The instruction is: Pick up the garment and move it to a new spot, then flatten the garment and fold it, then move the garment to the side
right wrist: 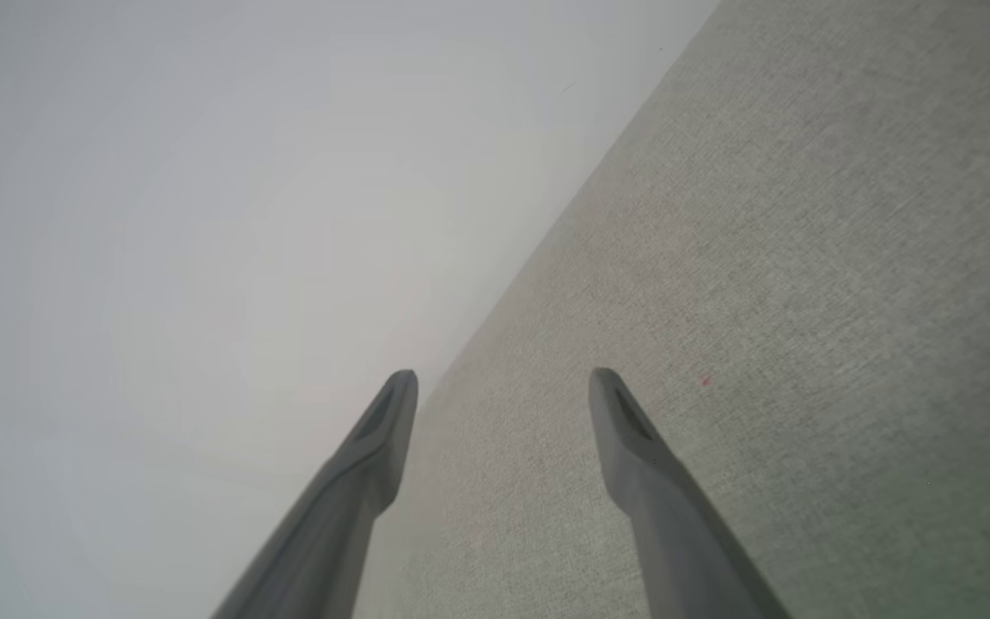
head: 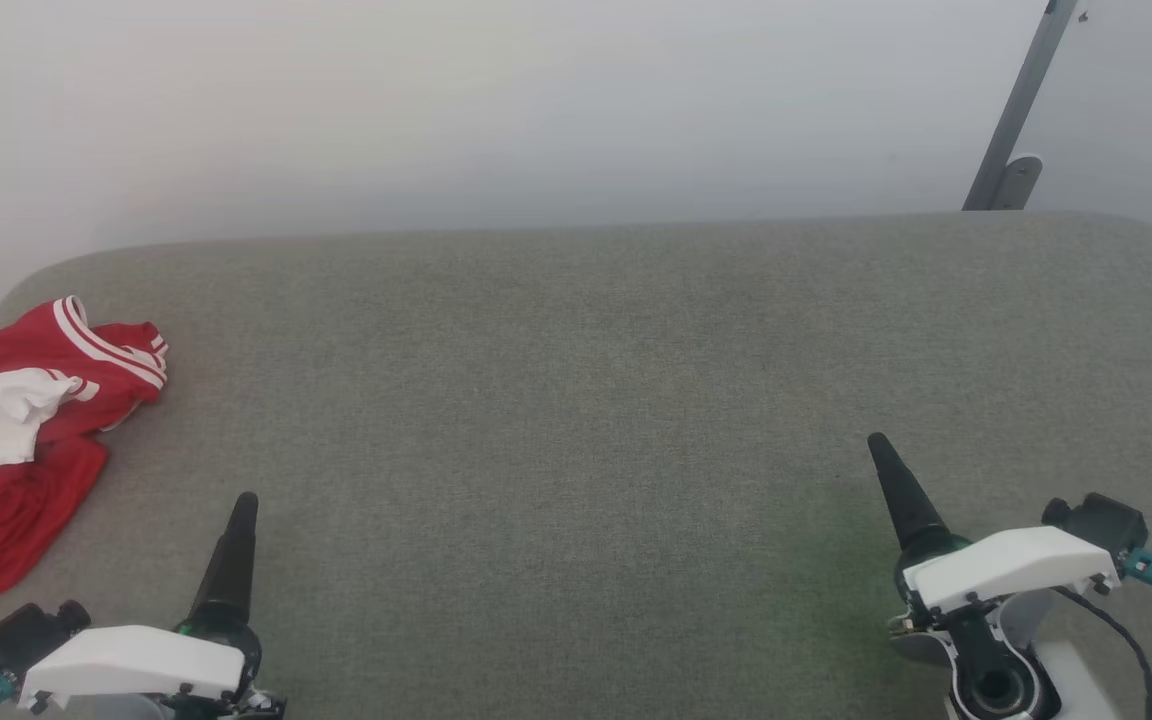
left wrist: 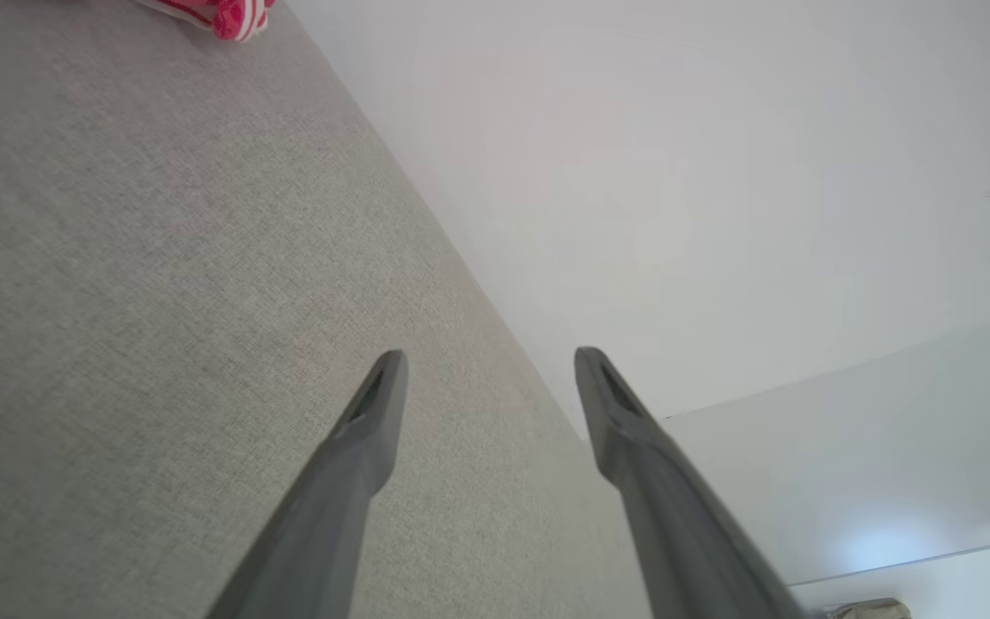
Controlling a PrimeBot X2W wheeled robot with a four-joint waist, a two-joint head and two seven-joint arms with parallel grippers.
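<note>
Garment (head: 21,440) first: it lies crumpled at the left end of the grey padded surface (head: 576,380), partly cut off by the head view's border. Your left gripper (left wrist: 486,365) and right gripper (right wrist: 504,383) hover over the surface's near edge, both with jaws spread wide and empty. Send the left gripper, which sits nearer that end of the surface. Aim for a thick bunch of red cloth rather than a thin edge, pinch deep, and lift clear of the surface before carrying toward its middle.
</note>
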